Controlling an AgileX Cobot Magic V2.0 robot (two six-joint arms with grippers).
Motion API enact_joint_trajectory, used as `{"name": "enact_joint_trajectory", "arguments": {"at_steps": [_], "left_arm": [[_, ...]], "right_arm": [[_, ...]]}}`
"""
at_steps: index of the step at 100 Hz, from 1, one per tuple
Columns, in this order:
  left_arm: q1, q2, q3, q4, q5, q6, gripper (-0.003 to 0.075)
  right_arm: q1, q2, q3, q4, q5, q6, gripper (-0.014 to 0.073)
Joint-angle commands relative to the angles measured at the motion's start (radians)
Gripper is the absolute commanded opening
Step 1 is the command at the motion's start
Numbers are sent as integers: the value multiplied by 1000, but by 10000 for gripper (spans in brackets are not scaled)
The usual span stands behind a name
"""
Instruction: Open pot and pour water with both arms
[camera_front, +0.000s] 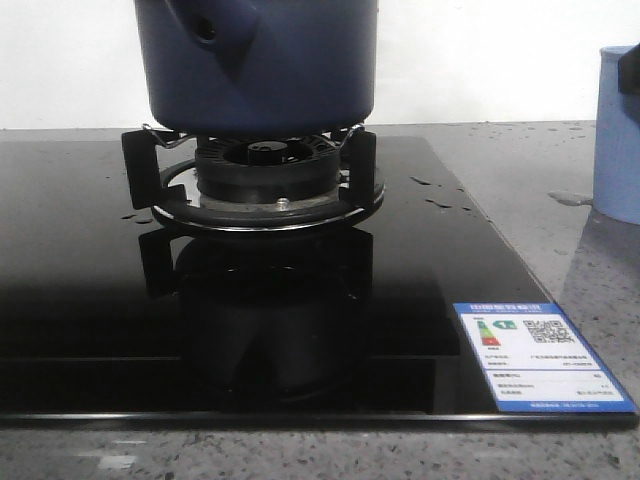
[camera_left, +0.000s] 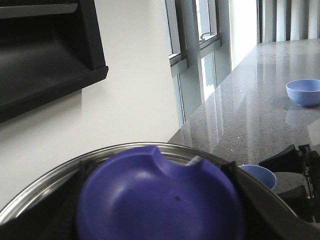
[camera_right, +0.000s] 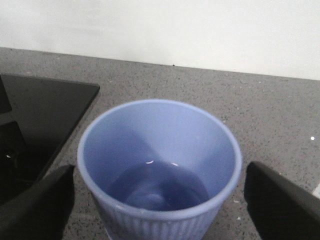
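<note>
Sitting on burner, pot, w/ left fingers flanking its lid knob

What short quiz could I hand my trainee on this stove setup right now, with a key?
1. True or false: the pot sits on the burner of the black hob.
2. The cup holds: A) nothing, B) some clear liquid, C) a spoon.
3. Which gripper has its fingers on either side of the cup?

Key: 1 true; 2 B; 3 the right gripper.
</note>
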Motion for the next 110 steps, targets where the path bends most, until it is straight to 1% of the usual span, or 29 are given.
{"name": "enact_joint_trajectory", "arguments": {"at_steps": [1, 32, 49, 54, 63, 72, 78, 89, 98, 110], "left_arm": [[0, -35, -36, -109, 12, -7, 252], [0, -35, -36, -109, 12, -7, 252], [0, -35, -36, -109, 13, -7, 252], [0, -35, -36, -109, 13, -9, 252], [-1, -35, -36, -109, 14, -9, 252], [-1, -35, -36, -109, 17, -9, 252], [-1, -35, -36, -109, 19, -9, 252], [-1, -35, -36, -109, 20, -9, 252], [-1, -35, -36, -109, 23, -9, 252], [-1, -35, -36, -109, 29, -9, 252]], "right_arm": [[7, 25, -26, -19, -76, 0, 603], [7, 68, -26, -19, -82, 0, 603], [9, 68, -26, -19, -182, 26, 603], [9, 68, -26, -19, -234, 65, 603], [9, 68, -26, -50, -278, 148, 603], [11, 69, -26, -109, -268, 204, 603], [11, 74, -26, -136, -254, 211, 603], [11, 97, -26, -142, -254, 239, 603], [11, 130, -26, -160, -245, 306, 603], [11, 168, -26, -165, -257, 346, 603]]}}
